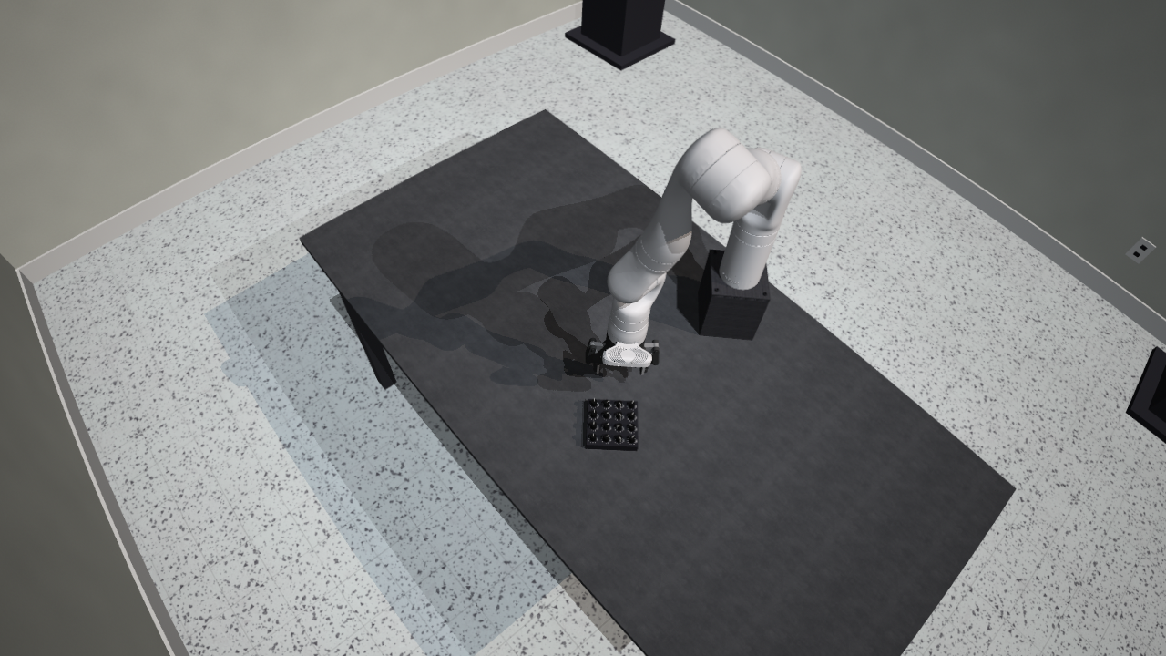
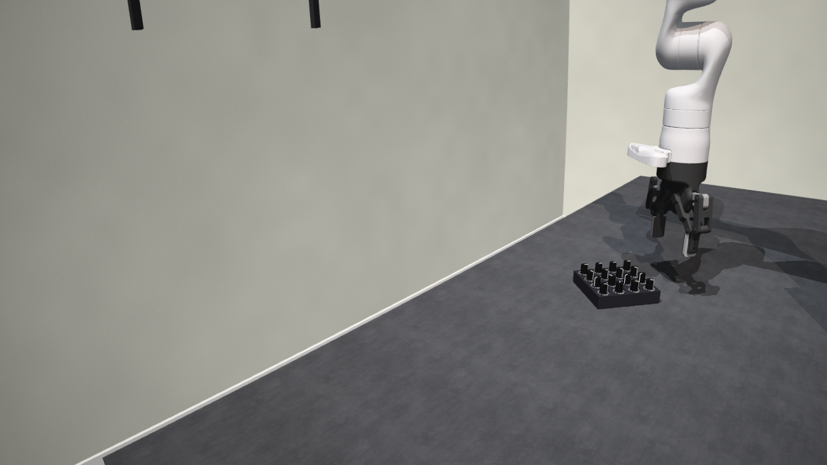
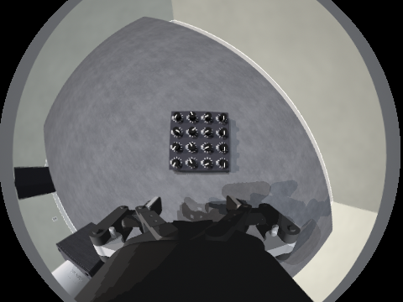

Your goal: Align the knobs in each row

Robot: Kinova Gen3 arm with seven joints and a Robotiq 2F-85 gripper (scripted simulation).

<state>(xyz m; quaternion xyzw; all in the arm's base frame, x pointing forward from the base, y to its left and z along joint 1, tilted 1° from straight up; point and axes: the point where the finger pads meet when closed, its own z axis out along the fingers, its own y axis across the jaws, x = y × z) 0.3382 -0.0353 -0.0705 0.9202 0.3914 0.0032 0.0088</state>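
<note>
Across the room's middle spreads the dark grey, rectangular tabletop [image 1: 774, 489] [image 2: 404, 376] [image 3: 126, 92], with the white, jointed arm [image 1: 725, 175] [image 2: 685, 115] [image 3: 69, 274] reaching over it. The black two-fingered tool [image 1: 622, 371] [image 2: 673, 243] [image 3: 193, 204] hangs beside the box and above the surface, fingers wide apart, holding nothing.

The black, square knob box [image 1: 611, 447] [image 2: 628, 300] [image 3: 200, 169] stands flat on the tabletop. The step now seems to be reading the dials and choosing a knob. Settle front and rear first; the socket cannot be made out. Then descend straight, centred, fingers clear of neighbouring knobs, grip lightly, and turn without crossing the gap or dragging the box.

The box carries sixteen small black knobs [image 1: 609, 440] [image 2: 608, 289] [image 3: 206, 148] in a four-by-four grid, white-lined on top; their names are too small to read.
</note>
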